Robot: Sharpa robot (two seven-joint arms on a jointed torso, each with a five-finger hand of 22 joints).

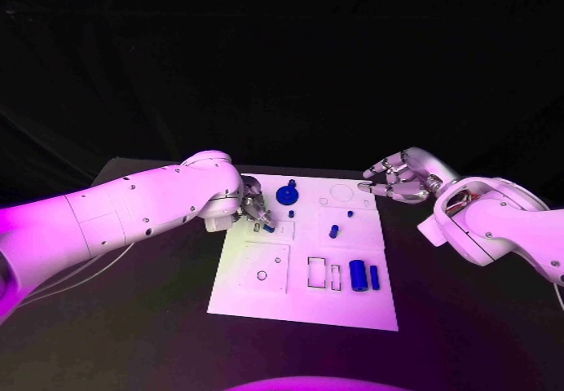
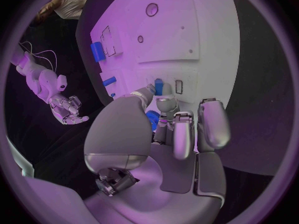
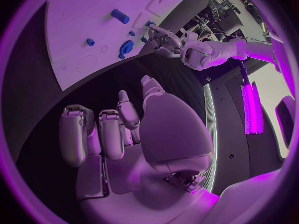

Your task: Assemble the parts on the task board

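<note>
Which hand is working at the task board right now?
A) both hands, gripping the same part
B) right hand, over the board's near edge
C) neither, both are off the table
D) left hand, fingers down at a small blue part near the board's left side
D: the left hand has its fingers at a small blue part on the task board, while the right hand hangs off the board's far right corner holding nothing.

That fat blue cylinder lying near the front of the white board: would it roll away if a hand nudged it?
Probably. The blue cylinder lies on its side on the flat task board, so a sideways push would likely roll it. It looks stiff and smooth, perhaps slippery to pinch. A thinner blue pin beside it might stop it.
</note>
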